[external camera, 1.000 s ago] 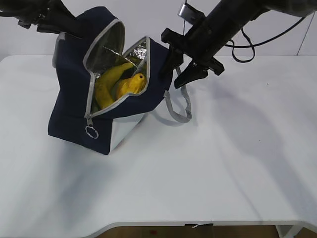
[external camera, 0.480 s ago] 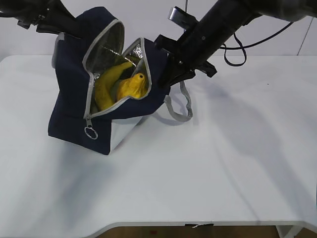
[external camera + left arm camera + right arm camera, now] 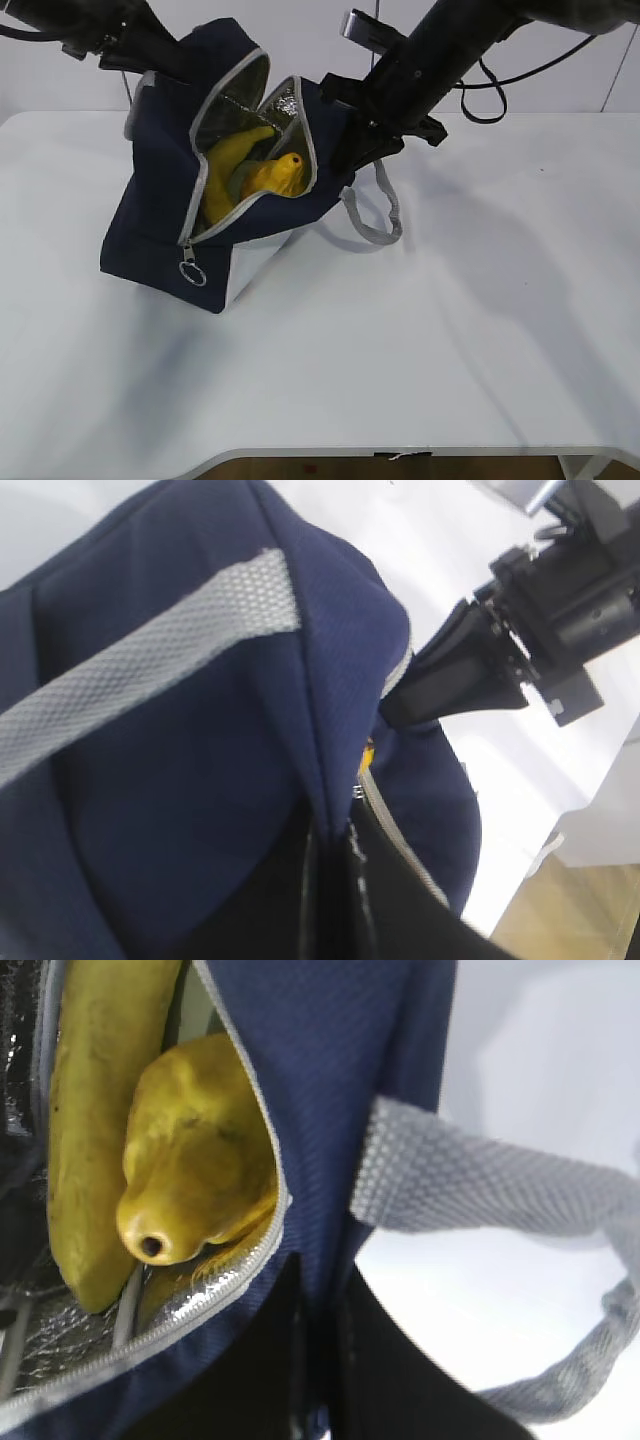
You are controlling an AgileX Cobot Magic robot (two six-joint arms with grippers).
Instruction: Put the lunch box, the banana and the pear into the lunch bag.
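Note:
The navy lunch bag (image 3: 160, 210) stands tilted on the white table, its zipper open and its foil lining showing. The banana (image 3: 228, 160) and the pear (image 3: 278, 176) lie inside it; both also show in the right wrist view, banana (image 3: 95, 1110) and pear (image 3: 200, 1150). The lunch box is hidden. My left gripper (image 3: 150, 58) is shut on the bag's top left fabric (image 3: 330, 825). My right gripper (image 3: 352, 150) is shut on the bag's right wall (image 3: 320, 1300), beside the grey strap (image 3: 480, 1180).
The grey handle strap (image 3: 375, 215) hangs loose onto the table (image 3: 450, 330) right of the bag. The zipper's ring pull (image 3: 192, 274) dangles at the bag's front. A white wall stands behind the table.
Both grippers have shifted slightly to the right with the bag; its top has tilted that way and the right gripper has closed onto the bag's right wall.

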